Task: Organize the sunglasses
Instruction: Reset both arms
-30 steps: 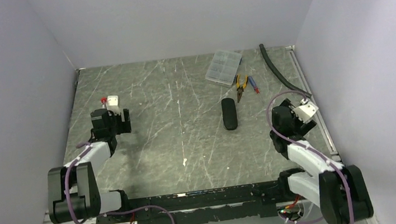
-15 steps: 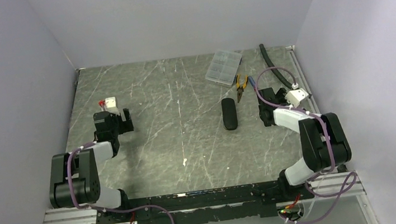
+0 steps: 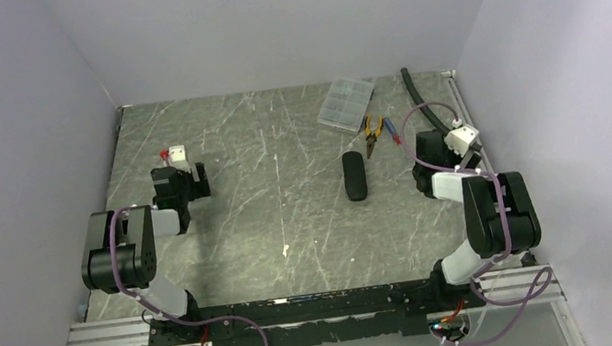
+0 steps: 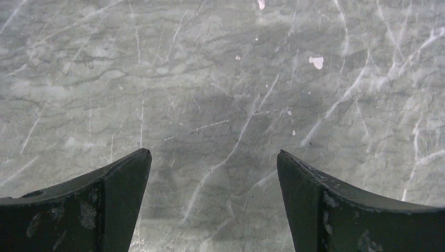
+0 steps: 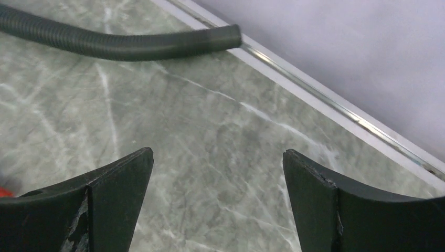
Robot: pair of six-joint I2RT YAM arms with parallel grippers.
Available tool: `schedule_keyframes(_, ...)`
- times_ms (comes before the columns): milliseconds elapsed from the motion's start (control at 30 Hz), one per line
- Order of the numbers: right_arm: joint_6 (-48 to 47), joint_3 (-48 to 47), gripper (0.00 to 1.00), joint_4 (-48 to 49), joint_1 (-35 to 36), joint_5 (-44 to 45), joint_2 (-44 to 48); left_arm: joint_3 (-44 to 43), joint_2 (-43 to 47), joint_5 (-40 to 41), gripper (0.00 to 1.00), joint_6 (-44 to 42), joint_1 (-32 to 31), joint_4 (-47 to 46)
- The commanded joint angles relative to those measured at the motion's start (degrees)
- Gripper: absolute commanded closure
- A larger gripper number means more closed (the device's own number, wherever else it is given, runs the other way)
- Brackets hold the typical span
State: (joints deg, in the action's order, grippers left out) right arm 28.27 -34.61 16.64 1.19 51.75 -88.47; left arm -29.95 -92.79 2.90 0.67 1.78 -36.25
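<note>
Across all three views, the sunglasses aren't showing: no orange-amber frame is lying on the table (image 3: 281, 141) or sitting between either set of fingers. I can't tell where they are. Best guess is they're sitting inside the closed black case (image 3: 355, 176), which is lying mid-right on the table and hasn't shifted over the last second. If so, the job is either nearly finished or not yet begun, and these views aren't separating the two.

Main change is the right arm. A second ago it was already reaching out toward the far right. Now it's still stretching out that way, with the right gripper (image 5: 218, 152) hanging over bare marble near the end of the black hose (image 5: 120, 46) and the metal rail (image 5: 336, 105) along the wall. Its jaws are standing wide apart with nothing between them. It's pointing away from the case, and the pliers (image 3: 373, 128) and clear organizer box (image 3: 346, 104) are lying further out to its left.

The left arm is shifting too, elbow lifting and wrist creeping slightly toward centre. The left gripper (image 4: 212, 157) is hovering over bare marble at far left, jaws fully released, gripping nothing, well apart from the case.

Both arms are travelling empty-handed and neither is heading for the case. That's looking like a reposition or a retreat after a release. I'm keeping an eye on the right one, since the hose is lying near its fingers and could snag.
</note>
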Motion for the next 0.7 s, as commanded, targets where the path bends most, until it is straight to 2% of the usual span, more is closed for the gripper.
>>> schedule_keyframes(0, -8.8, 3.1, 0.02, 14.4, -0.2, -8.4, 1.4, 0.2, 0.4, 0.1, 0.05, 0.0, 0.2, -4.5)
schedule_keyframes(100, -11.8, 5.0, 0.02, 17.7, -0.3, -12.2, 2.0, -0.1, 0.2, -1.6, 0.05, 0.0, 0.8, -4.1)
schedule_keyframes(233, -16.1, 5.7, 0.02, 20.9, -1.0, -22.5, 1.9, -0.5, 0.1, -3.1, 0.05, 0.0, 1.5, -3.2)
schedule_keyframes(333, -18.0, 6.5, 0.04, 22.5, -1.0, -25.4, 2.7, -0.4, 0.3, -4.7, 0.05, 0.0, 2.0, -3.4)
schedule_keyframes(400, -19.4, 10.6, 0.04, 28.6, -0.3, -24.4, 4.9, 2.0, 1.1, -6.6, 0.05, -1.0, 2.2, -6.4)
schedule_keyframes(433, -20.0, 13.9, 0.03, 34.7, 0.2, -23.5, 5.3, 4.0, 1.5, -8.1, 0.05, -2.4, 2.3, -9.6)
schedule_keyframes(467, -19.8, 15.0, 0.01, 36.5, -0.5, -25.3, 5.1, 6.0, 1.6, -9.8, 0.05, -3.2, 2.3, -12.9)
schedule_keyframes(533, -19.7, 10.7, 0.00, 29.6, -0.9, -27.1, 3.1, 8.2, 1.0, -11.7, 0.05, -3.9, 2.3, -18.2)
schedule_keyframes(600, -20.1, 5.8, 0.00, 21.7, -0.9, -27.0, 2.0, 7.5, 0.7, -11.9, 0.05, -3.4, 2.6, -17.3)
schedule_keyframes(667, -20.8, 7.4, 0.00, 25.2, 0.2, -25.4, 2.5, 7.2, 0.3, -12.1, 0.05, -2.9, 3.2, -16.9)
